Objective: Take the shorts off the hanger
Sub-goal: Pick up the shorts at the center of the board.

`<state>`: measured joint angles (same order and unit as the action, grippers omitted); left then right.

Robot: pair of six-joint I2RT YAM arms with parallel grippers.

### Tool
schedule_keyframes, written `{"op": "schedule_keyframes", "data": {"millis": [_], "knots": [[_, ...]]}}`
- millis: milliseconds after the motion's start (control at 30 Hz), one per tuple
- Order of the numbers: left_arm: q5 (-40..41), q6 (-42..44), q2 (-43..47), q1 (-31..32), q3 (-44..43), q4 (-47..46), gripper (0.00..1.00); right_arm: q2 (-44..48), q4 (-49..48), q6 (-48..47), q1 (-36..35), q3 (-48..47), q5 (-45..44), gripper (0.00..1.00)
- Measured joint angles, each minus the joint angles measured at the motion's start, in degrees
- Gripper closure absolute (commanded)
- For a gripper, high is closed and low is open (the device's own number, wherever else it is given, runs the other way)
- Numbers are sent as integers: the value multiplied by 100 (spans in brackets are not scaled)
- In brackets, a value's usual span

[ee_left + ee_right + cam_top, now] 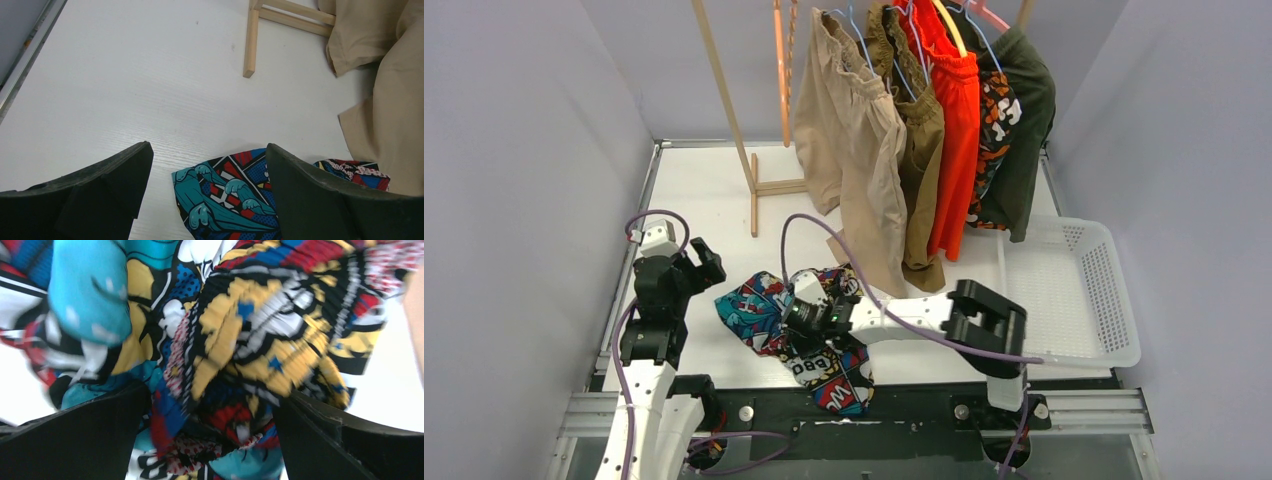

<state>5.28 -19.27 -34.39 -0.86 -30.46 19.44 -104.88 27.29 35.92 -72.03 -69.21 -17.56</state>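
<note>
The multicolour comic-print shorts [752, 308] lie crumpled on the white table near the front edge, off any hanger. My right gripper [802, 318] hangs right over them, jaws wide apart; the bunched, blurred cloth [240, 315] fills the gap between the fingers [212, 395]. My left gripper [686, 258] is open above the bare table, and the teal corner of those shorts [225, 195] shows between its fingers [209, 147]. Beige [854, 150], brown [921, 130], orange-red [954, 130], camouflage [996, 125] and dark green [1029, 110] shorts hang on wire hangers [856, 30] at the back.
A wooden rack post [724, 100] and its foot [250, 42] stand behind the left gripper. A white perforated basket [1074, 290] sits at the right. The beige shorts' hem [385, 75] reaches down near the table. Grey walls close both sides.
</note>
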Motion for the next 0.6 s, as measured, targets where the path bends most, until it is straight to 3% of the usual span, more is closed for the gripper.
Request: {"op": "schedule_keyframes", "data": {"millis": [100,200,333,367,467,600], "knots": [[-15,-2,4,0,0,0,16,-605,-109,184,-83,-321,57,0],[-66,-2,-2,0,2,0,16,-1023,15,511,-234,-796,-326,36],[-157,-2,-17,2,22,2,16,-1126,-149,957,-479,-745,-946,92],[-173,-2,-31,2,24,0,16,-1069,-264,1005,-540,-605,-1110,99],[-199,-2,-72,0,24,-4,16,-754,-459,1110,-586,-133,-1427,100],[-240,0,-151,0,24,-4,16,-387,63,1156,-566,240,-1895,100]]}}
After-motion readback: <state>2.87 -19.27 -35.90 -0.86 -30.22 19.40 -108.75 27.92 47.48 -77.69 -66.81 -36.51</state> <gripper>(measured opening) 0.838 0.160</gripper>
